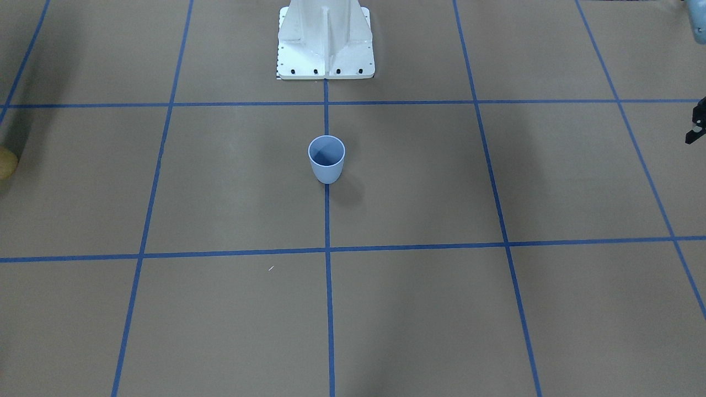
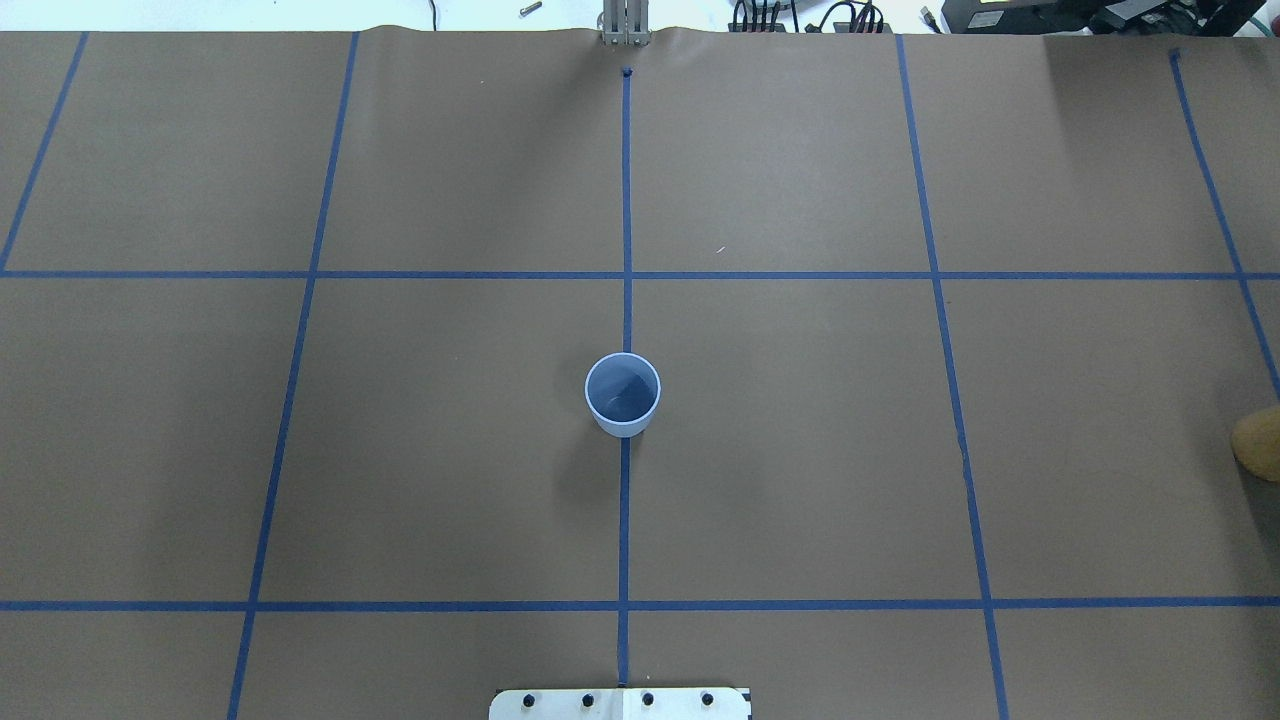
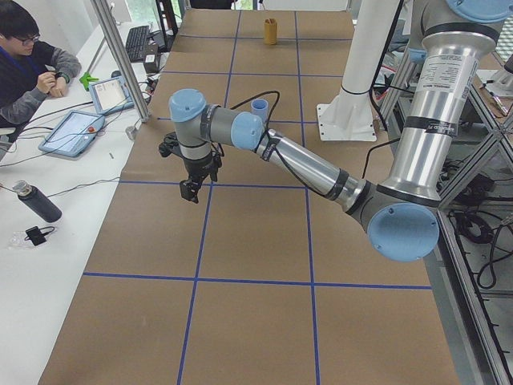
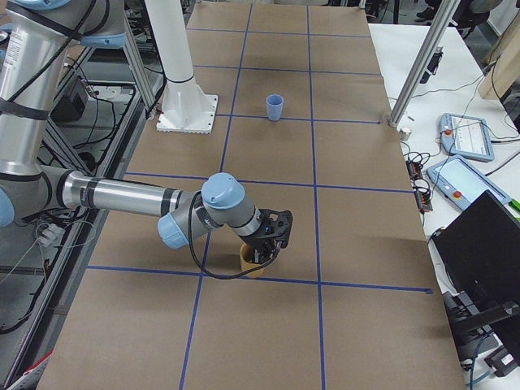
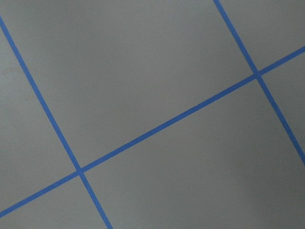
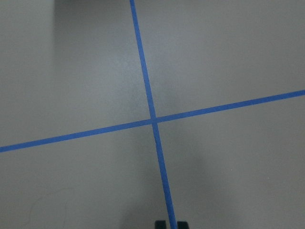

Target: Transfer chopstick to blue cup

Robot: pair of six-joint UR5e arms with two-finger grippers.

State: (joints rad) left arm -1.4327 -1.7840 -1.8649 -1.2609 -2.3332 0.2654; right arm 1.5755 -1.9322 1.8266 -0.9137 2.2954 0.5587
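Brown paper table (image 2: pixel 800 450), blue tape grid (image 2: pixel 627 200) | blue cup (image 2: pixel 622 393) upright, seemingly centred

The cup (image 2: pixel 622 395) stands upright at the middle of the table (image 2: pixel 800 480), on the centre line, a little in front of the robot's base plate (image 1: pixel 325 49). Well apart, near the table's end on the robot's right, the right gripper holds a round container (image 2: pixel 1260 445) by its rim, above the table. The left gripper (image 3: pixel 191 188) hangs above the opposite end. Across from the robot, a person (image 3: pixel 32 72) sits at a side table (image 3: pixel 48 265) where a tablet (image 3: pixel 72 132) and a bottle (image 3: pixel 36 202) lie.
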